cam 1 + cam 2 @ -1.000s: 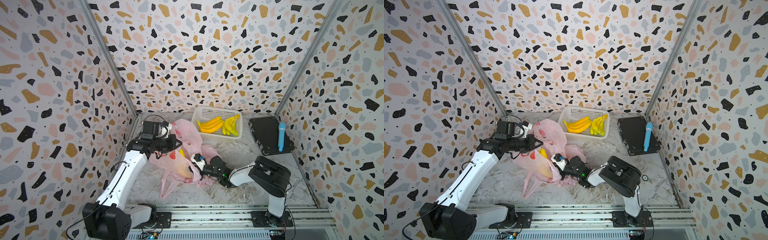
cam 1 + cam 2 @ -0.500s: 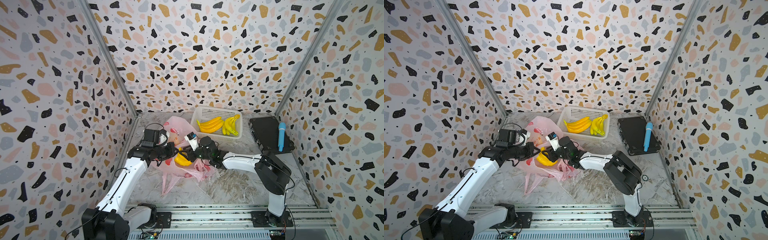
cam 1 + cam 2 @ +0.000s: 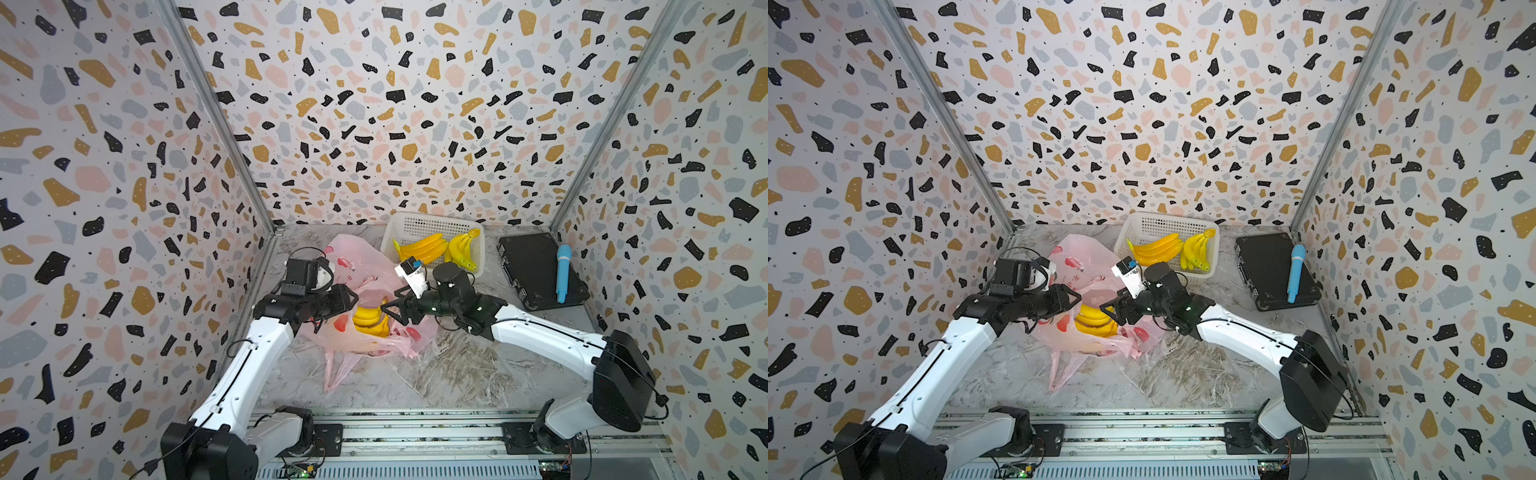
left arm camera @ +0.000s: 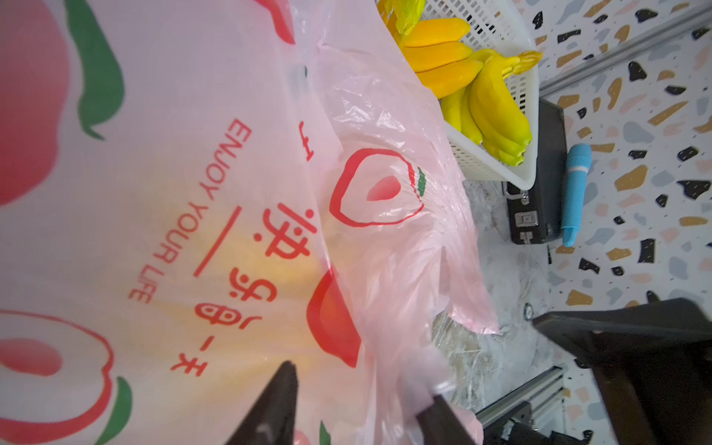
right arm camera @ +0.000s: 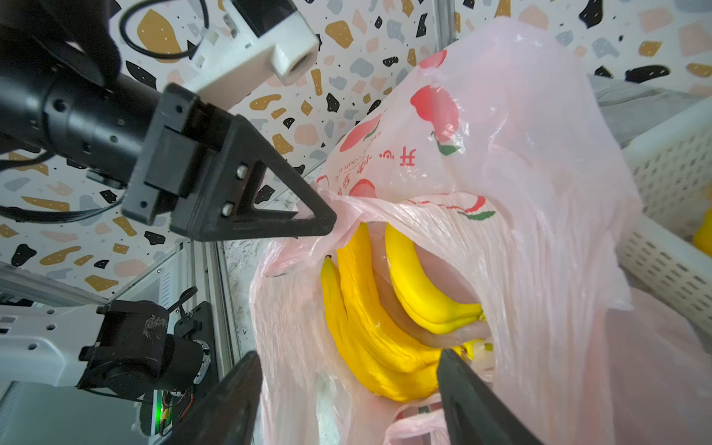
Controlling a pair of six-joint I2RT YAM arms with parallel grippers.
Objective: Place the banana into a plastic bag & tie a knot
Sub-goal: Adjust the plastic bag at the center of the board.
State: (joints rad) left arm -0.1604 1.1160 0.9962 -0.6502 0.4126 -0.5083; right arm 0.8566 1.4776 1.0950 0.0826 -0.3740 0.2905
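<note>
Right tool [image 5: 348, 353] opened; banana [image 5: 366, 331] in bag [image 5: 539, 192] just ahead

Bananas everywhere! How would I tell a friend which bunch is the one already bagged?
Find the pink bag lying in the middle of the table, beside the white basket. The bunch sits just inside the bag's open mouth. Unlike the two other bunches, which lie in the basket, it has pink plastic around it.
</note>
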